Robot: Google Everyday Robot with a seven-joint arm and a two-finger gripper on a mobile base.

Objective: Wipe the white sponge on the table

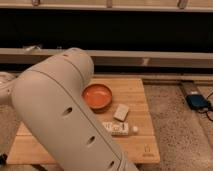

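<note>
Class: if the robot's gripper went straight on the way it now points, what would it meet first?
Cannot be told: the gripper is out of view, likely hidden behind the arm. The white sponge lies free on the table beside the orange bowl.

The orange bowl point(97, 96) has a flat white piece point(116, 128) with dark marks at its 5 o'clock. A tiny white ball point(134, 129) sits at that piece's 3 o'clock. A blue box point(197, 101) lies far off at the bowl's 3 o'clock.
</note>
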